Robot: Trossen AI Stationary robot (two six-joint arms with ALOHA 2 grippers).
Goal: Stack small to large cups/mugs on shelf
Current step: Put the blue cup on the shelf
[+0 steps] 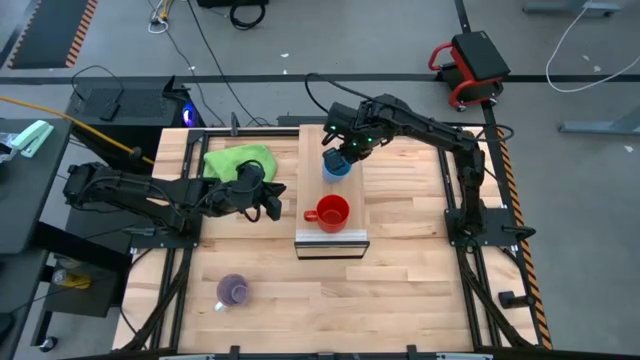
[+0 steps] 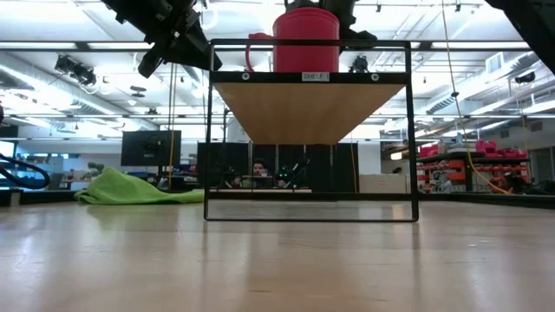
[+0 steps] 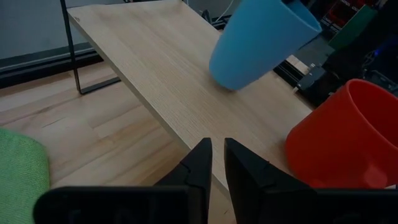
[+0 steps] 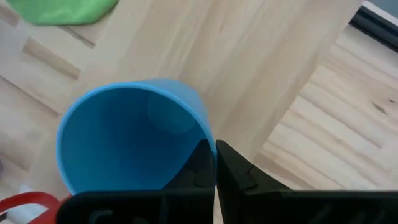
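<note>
- Right gripper (image 1: 338, 152) clamps the light-blue cup (image 1: 336, 166) by its rim, upright on the shelf (image 1: 312, 160)
- Left gripper (image 1: 272, 201) nearly closed, empty, beside red mug (image 1: 331, 212)

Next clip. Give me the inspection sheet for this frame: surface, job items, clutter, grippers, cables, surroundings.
Surface: light-wood table; the raised shelf runs down its middle.
Job's things: red mug stands on the shelf near its front end; light-blue cup is on the shelf farther back, upright, its base at the board; purple mug sits on the table, front left, off the shelf.
Clutter: green cloth on the table left of the shelf.
Grippers: right gripper pinches the light-blue cup's rim; left gripper is beside the shelf, fingers nearly together, empty.
Cables: cables lie on the floor behind the table.
Surroundings: red-and-black device on the floor.
</note>
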